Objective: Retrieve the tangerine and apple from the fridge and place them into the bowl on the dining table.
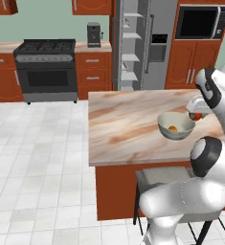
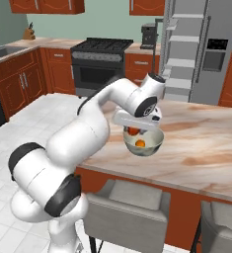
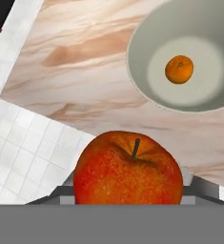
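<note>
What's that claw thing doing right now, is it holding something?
Tool: closed on the apple, held beside the bowl, where the tangerine already lies.

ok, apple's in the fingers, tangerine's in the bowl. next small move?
Probably carry the apple sideways until it is over the bowl, then release. In the hand view the apple hangs over the dining table outside the rim, and the tangerine lies in the bowl's middle.
</note>
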### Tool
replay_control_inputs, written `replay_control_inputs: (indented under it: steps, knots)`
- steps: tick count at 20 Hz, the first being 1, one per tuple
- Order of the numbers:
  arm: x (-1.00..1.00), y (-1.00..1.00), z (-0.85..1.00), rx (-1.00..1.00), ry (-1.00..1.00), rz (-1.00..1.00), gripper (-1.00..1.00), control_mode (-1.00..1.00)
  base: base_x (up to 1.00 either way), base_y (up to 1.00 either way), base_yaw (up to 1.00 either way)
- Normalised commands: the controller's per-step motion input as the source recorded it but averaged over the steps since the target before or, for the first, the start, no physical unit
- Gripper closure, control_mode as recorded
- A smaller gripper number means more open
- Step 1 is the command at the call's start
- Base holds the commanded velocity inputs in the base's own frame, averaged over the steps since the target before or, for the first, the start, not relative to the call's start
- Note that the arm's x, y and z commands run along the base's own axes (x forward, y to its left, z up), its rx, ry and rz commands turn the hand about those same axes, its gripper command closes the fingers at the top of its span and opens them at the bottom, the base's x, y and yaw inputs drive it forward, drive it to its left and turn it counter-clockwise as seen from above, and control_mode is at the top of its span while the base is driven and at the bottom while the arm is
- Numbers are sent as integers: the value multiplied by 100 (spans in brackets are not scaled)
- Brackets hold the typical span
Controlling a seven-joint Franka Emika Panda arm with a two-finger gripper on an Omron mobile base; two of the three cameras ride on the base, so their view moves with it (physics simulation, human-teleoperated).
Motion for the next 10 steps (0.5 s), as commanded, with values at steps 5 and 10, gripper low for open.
replay_control_inputs:
  steps: [5, 10]
  knots:
    - [100, 0, -52, 0, 3, 0, 100, -100, 0, 0, 0]
    - [88, -6, -39, 0, 5, 0, 100, -100, 0, 0, 0]
